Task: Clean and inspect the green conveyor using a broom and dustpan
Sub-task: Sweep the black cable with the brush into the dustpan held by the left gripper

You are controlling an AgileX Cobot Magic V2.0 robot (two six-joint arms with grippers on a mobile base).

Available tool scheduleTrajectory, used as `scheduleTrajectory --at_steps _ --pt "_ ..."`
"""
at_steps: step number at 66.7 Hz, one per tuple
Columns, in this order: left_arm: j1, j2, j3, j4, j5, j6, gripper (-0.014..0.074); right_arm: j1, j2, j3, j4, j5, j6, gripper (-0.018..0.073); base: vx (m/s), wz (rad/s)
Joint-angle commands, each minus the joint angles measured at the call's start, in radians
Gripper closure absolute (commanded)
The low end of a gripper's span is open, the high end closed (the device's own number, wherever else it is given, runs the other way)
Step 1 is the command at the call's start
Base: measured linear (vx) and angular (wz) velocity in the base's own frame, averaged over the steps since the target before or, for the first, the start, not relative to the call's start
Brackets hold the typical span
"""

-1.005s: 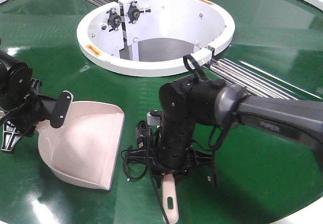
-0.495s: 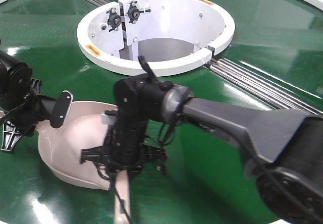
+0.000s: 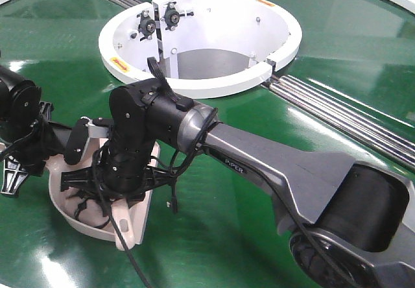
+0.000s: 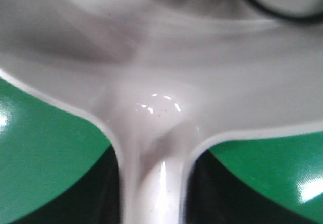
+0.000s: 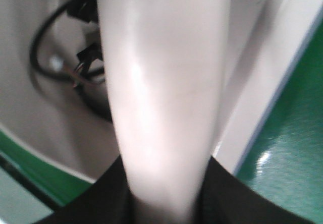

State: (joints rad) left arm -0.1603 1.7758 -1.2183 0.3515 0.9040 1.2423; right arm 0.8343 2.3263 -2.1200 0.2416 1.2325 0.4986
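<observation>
As our right gripper (image 3: 109, 196) looks clamped on the broom (image 5: 161, 108) handle and our left gripper (image 3: 70, 148) on the dustpan (image 4: 161, 57) handle, we judge both light, stiff, slippery plastic.

Dustpan (image 3: 61, 187) is down on the conveyor (image 3: 259, 126), front left. Left tool (image 3: 65, 145) sits at its left end, clamped on the pan's handle. Right tool (image 3: 113, 194) hangs directly over the pan, its arm stretched across from the front right, with the broom (image 3: 125, 229) in its grip and the handle pointing to the front. Ring (image 3: 201, 88) lies behind them, and the rollers (image 3: 324, 106) run off to its right.
</observation>
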Motion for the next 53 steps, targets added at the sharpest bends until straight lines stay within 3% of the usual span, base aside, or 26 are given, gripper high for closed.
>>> scheduleTrajectory --at_steps 1,27,41,53 --pt "-0.007 -0.044 -0.029 0.005 -0.012 -0.011 0.0603 -0.007 -0.103 -0.033 -0.057 0.051 0.007 0.0556 0.00 0.00" --pt "-0.007 -0.044 -0.029 0.005 -0.010 -0.011 0.0603 -0.011 -0.236 -0.030 -0.328 0.057 -0.005 0.0556 0.00 0.00" --pt "-0.007 -0.044 -0.029 0.005 -0.010 -0.011 0.0603 -0.082 -0.332 0.041 -0.323 0.057 -0.078 0.0556 0.00 0.00" --pt "-0.007 -0.044 -0.029 0.005 -0.010 -0.011 0.0603 -0.173 -0.445 0.211 -0.323 0.057 -0.171 0.0556 0.00 0.00"
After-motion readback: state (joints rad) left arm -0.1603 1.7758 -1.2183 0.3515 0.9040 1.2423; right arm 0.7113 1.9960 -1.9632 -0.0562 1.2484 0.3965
